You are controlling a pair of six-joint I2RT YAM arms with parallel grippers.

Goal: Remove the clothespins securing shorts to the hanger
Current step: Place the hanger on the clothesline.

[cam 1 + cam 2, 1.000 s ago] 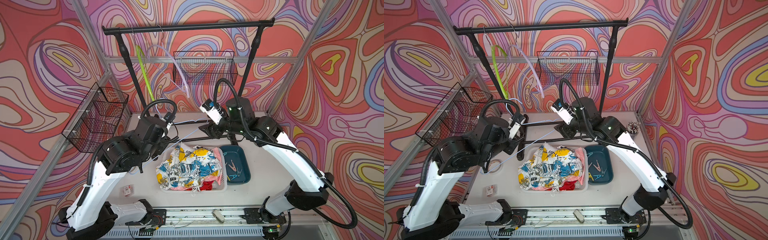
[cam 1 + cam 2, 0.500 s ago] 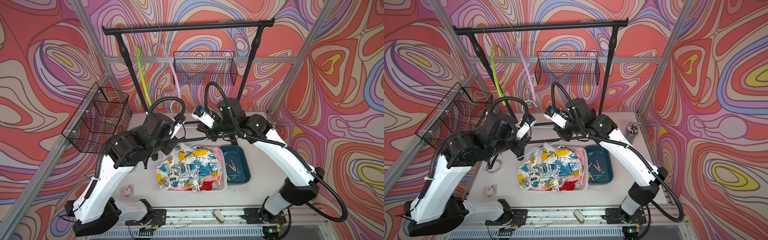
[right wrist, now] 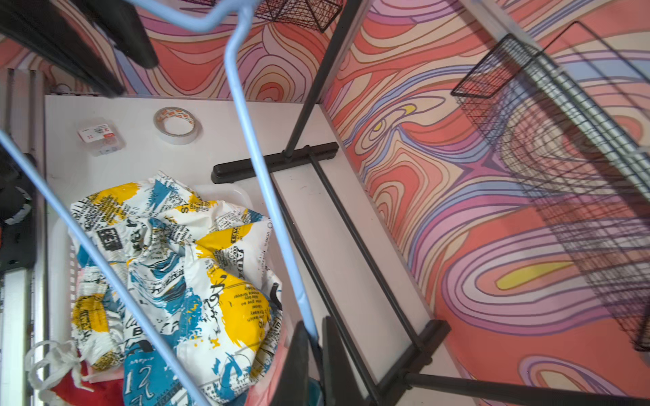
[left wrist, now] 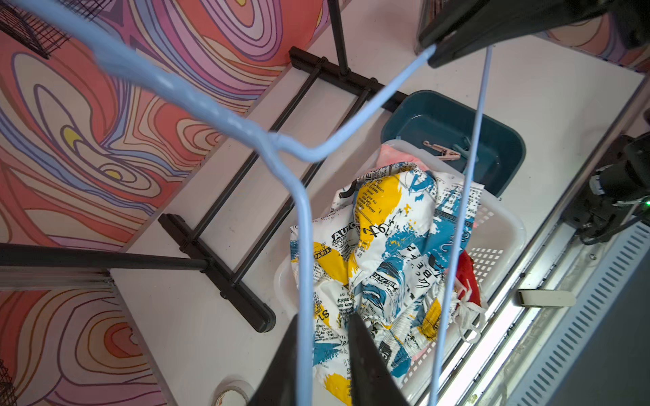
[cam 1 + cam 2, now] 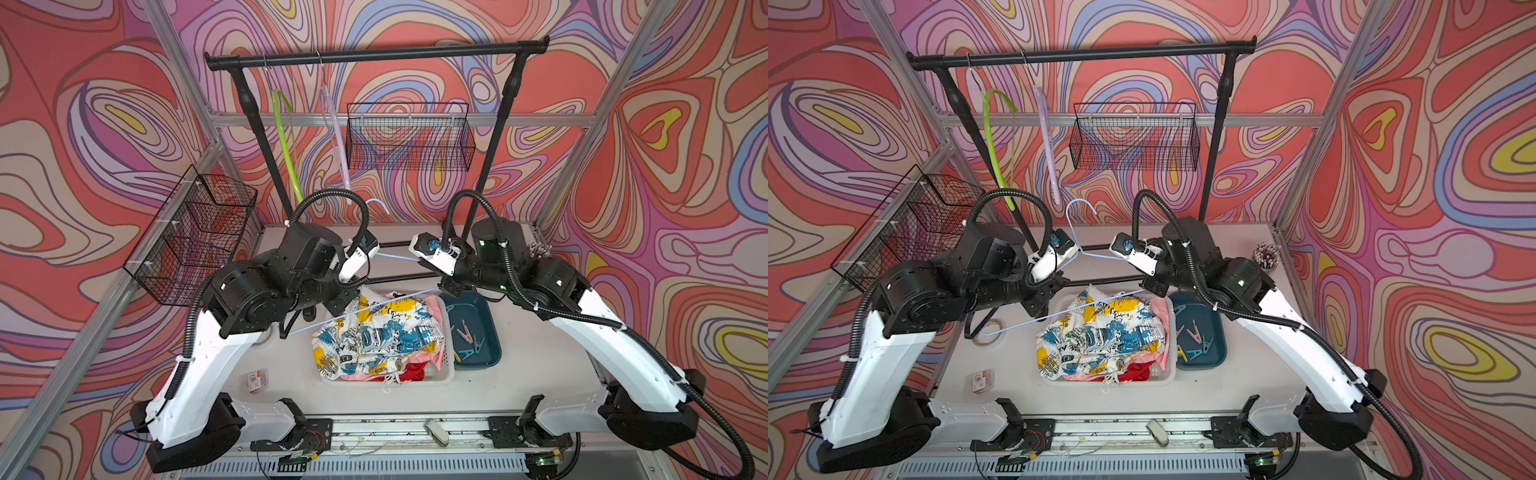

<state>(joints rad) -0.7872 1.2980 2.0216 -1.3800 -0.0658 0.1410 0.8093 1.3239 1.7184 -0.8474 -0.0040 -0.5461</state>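
The hanger [image 3: 260,168] above the basket [image 5: 432,379] was clamped by the right tool [image 3: 314,325] only, left tool [image 4: 323,318] parted; one-sided hold risked it swinging.

Wears smooth white shells on the long links of the left arm [image 5: 208,365] and right arm [image 5: 615,349], joined by bulky black cylindrical joints [image 5: 245,295] and seated on black bases [image 5: 195,444]. Carries ribbed black cable conduit [image 5: 332,192] along each arm, cinched with white zip ties [image 5: 182,358], plus white wrist camera housings [image 5: 356,258]. Ends in black wedge-shaped fingers [image 4: 365,362] and glows green at a small light [image 5: 1240,283] on the right arm.
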